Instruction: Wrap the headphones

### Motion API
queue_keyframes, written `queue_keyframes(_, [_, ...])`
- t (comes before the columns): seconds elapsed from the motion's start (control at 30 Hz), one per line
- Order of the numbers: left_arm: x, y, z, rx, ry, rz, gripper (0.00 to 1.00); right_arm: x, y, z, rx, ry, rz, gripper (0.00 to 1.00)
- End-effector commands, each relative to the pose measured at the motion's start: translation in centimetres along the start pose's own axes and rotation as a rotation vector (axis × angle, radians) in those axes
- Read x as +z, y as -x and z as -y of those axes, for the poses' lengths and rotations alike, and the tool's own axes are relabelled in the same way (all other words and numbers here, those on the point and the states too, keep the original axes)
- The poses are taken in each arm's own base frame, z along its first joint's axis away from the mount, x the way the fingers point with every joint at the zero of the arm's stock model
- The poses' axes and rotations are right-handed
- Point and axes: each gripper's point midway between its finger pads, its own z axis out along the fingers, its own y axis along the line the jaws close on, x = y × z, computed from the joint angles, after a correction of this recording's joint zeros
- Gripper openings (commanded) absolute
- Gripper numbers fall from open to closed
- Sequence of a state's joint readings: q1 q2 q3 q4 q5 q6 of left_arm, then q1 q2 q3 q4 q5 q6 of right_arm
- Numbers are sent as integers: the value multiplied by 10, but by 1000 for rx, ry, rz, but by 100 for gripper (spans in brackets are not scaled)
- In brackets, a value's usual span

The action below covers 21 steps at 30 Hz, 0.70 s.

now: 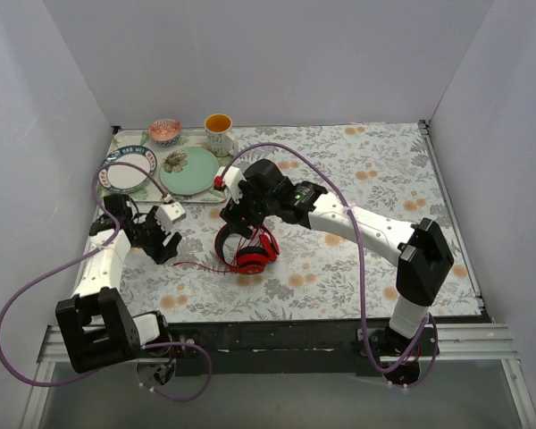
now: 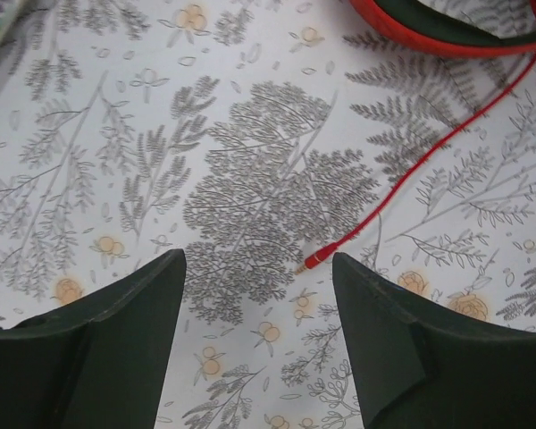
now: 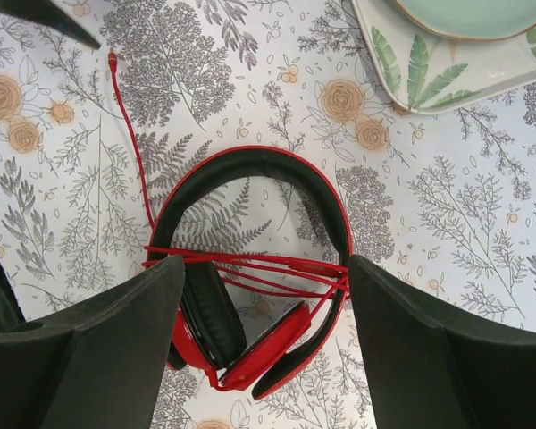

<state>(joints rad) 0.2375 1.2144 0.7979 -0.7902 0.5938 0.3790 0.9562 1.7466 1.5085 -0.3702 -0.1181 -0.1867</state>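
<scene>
Headphones (image 1: 248,252) lie near the centre of the bench (image 1: 366,170), earcups nearest the arms, with several turns of red cable (image 1: 192,265) strung across the headband. The loose cable end trails toward 9 o'clock, and its plug (image 2: 314,260) lies flat on the bench. Above the plug hangs the left tool (image 1: 168,243), released and empty. Over the headband, the right tool (image 1: 239,223) is spread wide, jaws just beside it, clasping nothing. At 11 o'clock, a tray (image 1: 125,140) carries a green plate (image 1: 189,170), bowls and a mug (image 1: 219,132).
</scene>
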Motion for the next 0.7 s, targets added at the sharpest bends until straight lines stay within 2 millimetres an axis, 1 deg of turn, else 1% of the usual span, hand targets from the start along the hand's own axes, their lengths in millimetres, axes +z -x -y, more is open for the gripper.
queue_keyframes(0.0, [6, -2, 18, 200, -59, 70, 67, -16, -5, 16, 8, -48, 0, 82])
queue_keyframes(0.03, [8, 0, 21, 219, -73, 96, 67, -14, -15, 16, 19, -43, -19, 82])
queue_keyframes(0.07, [10, 2, 20, 274, -79, 112, 67, -17, -15, 15, 21, -38, -13, 82])
queue_keyframes(0.1, [14, 0, 25, 293, -103, 119, 67, -18, -19, 16, 26, -39, -17, 82])
queue_keyframes(0.13, [16, 2, 28, 320, -121, 146, 67, -18, -27, 16, 32, -39, -32, 82])
queue_keyframes(0.17, [17, 0, 32, 384, -147, 151, 66, -20, -28, 18, 34, -48, -33, 82])
queue_keyframes(0.2, [20, -3, 37, 404, -174, 153, 66, -21, -33, 19, 40, -51, -42, 82])
queue_keyframes(0.23, [22, -5, 38, 410, -185, 151, 66, -21, -39, 20, 44, -54, -56, 82])
queue_keyframes(0.3, [25, -5, 34, 416, -186, 154, 64, -23, -45, 23, 56, -64, -65, 82])
queue_keyframes(0.37, [28, -8, 30, 409, -196, 136, 59, -24, -52, 24, 67, -67, -77, 82])
queue_keyframes(0.4, [29, -9, 30, 420, -203, 133, 59, -25, -55, 27, 74, -73, -80, 82])
queue_keyframes(0.47, [31, -15, 38, 419, -242, 126, 58, -26, -60, 28, 82, -78, -85, 82])
queue_keyframes(0.57, [34, -17, 44, 423, -266, 144, 56, -27, -70, 33, 103, -91, -103, 82])
queue_keyframes(0.67, [37, -19, 46, 424, -277, 149, 51, -29, -75, 38, 118, -98, -112, 82])
